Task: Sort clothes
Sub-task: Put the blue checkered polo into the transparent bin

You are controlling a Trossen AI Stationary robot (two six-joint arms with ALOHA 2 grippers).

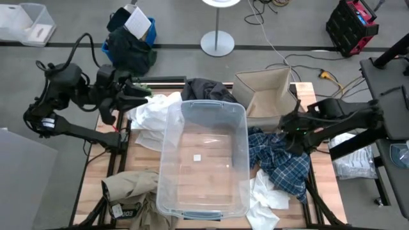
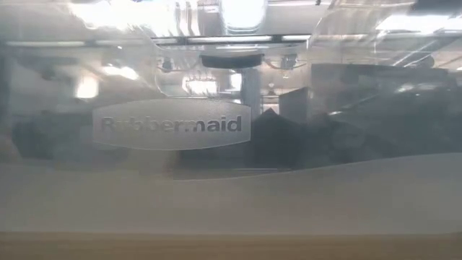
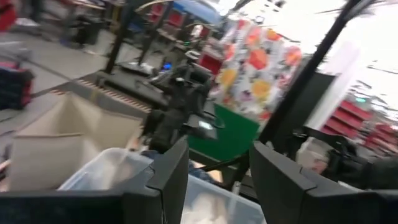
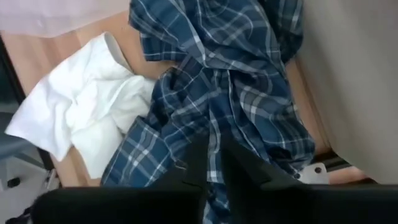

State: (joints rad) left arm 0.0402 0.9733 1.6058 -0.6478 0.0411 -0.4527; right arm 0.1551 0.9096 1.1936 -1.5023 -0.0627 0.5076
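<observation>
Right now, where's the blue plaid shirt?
In the high view, the plaid shirt lies on the table's right side, between the clear bin and the right gripper, just below the tan fabric box.

Plaid shirt [image 1: 281, 160] lies right of the bin [image 1: 203, 160].

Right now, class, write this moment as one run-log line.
task: sort clothes | left gripper: open, empty, raised at table's left edge | right gripper: starting to open, empty, above plaid shirt | clear bin: no clothes inside
</observation>
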